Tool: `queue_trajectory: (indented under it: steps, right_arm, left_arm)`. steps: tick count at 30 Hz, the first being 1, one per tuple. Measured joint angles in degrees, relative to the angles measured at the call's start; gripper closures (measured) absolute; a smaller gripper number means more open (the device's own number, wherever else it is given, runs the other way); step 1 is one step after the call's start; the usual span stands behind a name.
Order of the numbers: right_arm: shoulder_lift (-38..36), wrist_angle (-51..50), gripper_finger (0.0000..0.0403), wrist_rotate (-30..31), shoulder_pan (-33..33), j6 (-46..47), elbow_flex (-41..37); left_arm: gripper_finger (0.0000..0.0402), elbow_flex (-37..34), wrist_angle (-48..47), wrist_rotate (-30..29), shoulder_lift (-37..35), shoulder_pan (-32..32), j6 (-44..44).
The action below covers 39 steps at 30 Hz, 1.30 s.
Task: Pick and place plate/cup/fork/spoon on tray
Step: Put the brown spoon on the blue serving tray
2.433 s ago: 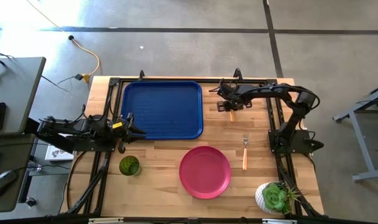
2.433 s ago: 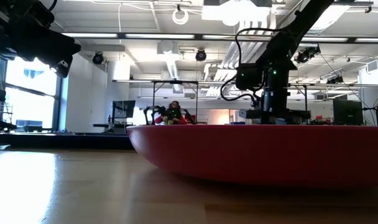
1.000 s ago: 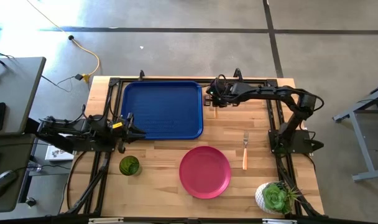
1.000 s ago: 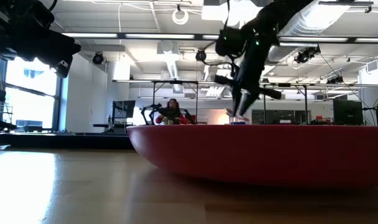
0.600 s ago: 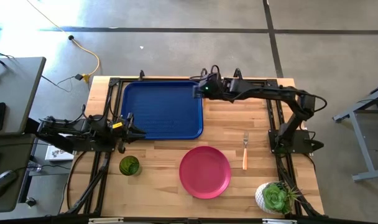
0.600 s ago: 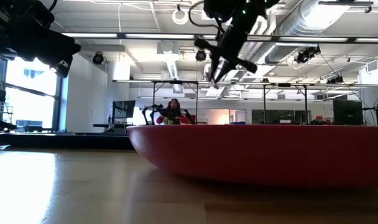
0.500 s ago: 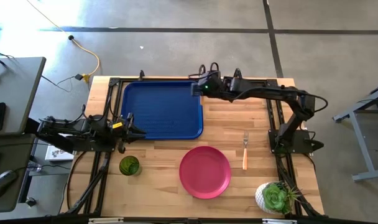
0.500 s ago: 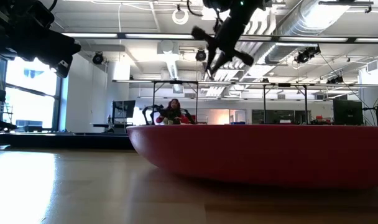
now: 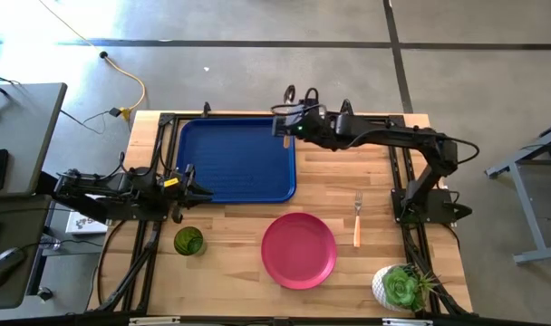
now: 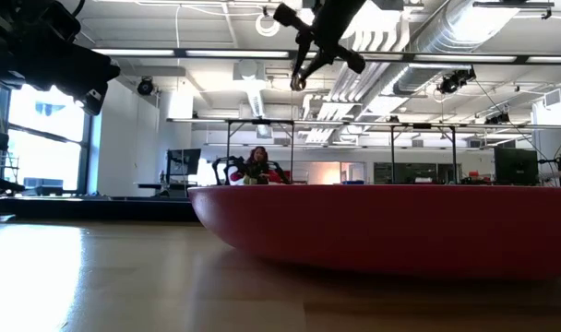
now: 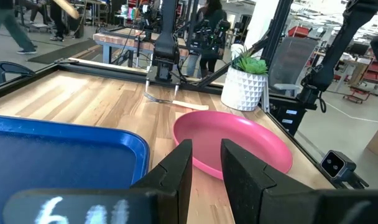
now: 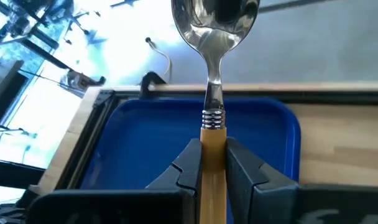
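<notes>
My right gripper (image 9: 283, 129) hangs over the far right corner of the dark blue tray (image 9: 235, 158), shut on the orange-handled spoon (image 12: 214, 74). The pink plate (image 9: 299, 251) lies flat on the table near the front. The fork (image 9: 356, 220) lies to the plate's right, and the green cup (image 9: 188, 241) stands to its left. My left gripper (image 9: 198, 192) waits well above the tray's near left corner. Its fingers (image 11: 176, 171) stand a little open with nothing between them. My right gripper pinches the spoon's orange handle (image 12: 212, 146) between its two fingers, just behind the metal neck. The spoon runs across the fingers and sticks out to their side, bowl (image 12: 215, 18) foremost. It is lifted clear, high above the tray.
A succulent in a white pot (image 9: 401, 288) stands at the table's near right corner. Bare wood lies between the tray and the right arm's base (image 9: 425, 204). In the low view the plate's rim (image 10: 382, 226) fills the foreground.
My right gripper has carried the spoon toward the table's left edge and upward. It has gone from the bare wood right of the tray to above the tray's far right corner. It has closed on the handle.
</notes>
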Motion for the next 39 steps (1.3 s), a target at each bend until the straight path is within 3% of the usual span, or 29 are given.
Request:
queue_trajectory:
  steps: [18, 39]
  right_arm:
    - [15.54, -1.03, 0.0375, -11.58, 0.14, 8.6, -0.16]
    - [24.64, -2.45, 0.0375, -19.38, -1.21, 15.52, -0.16]
  left_arm:
    - [0.0326, 0.0, -0.22, 0.02, 0.01, 0.01, 0.0]
    - [0.0326, 0.0, -1.18, 0.0, 0.01, -0.01, 0.0]
